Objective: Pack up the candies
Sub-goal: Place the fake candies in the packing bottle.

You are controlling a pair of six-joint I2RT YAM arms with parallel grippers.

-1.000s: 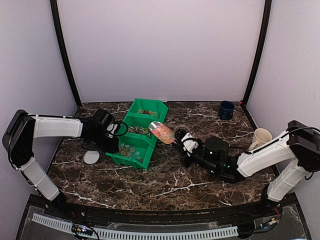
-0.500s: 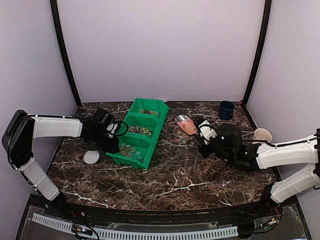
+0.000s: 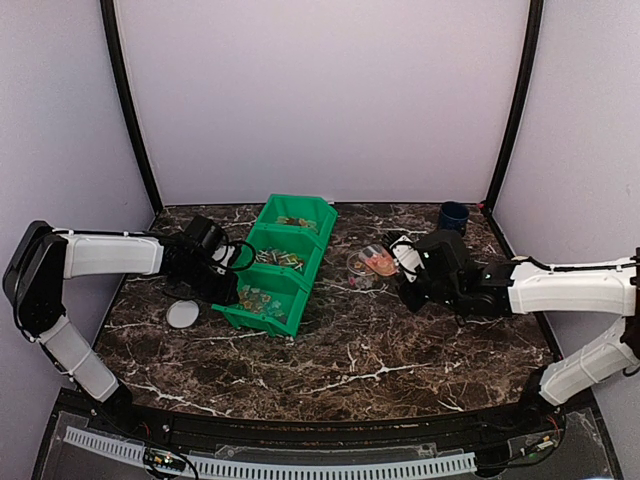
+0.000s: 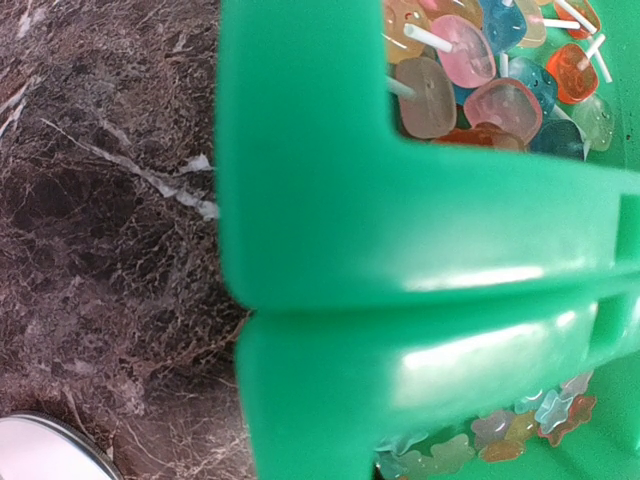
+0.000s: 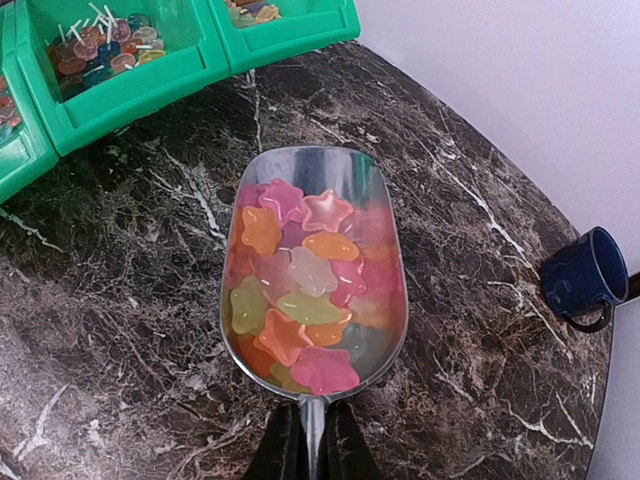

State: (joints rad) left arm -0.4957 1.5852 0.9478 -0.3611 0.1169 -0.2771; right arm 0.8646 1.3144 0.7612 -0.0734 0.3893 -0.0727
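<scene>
1. Right hand (image 5: 310, 452): clamped on the handle of the scoop (image 5: 312, 160); candies (image 5: 300, 290) fill the scoop (over the marble surface (image 5: 120, 260)).
2. Left hand (image 3: 228, 274): closed, at the green bin (image 4: 330, 200) wall.

1. Green three-compartment bin (image 3: 258, 323), set left of centre on dark veined marble table (image 3: 340, 350).
2. Flat round whitish lid (image 3: 182, 314), lying near the bin's near-left corner, not touching it.
3. Dark blue mug (image 3: 453, 219), upright near the far right corner.
4. Metal scoop (image 5: 375, 175), right of the bin.

Candies (image 5: 305, 300): star-shaped, translucent, pink, orange, yellow, green; heaped in metal scoop (image 5: 312, 160).
</scene>
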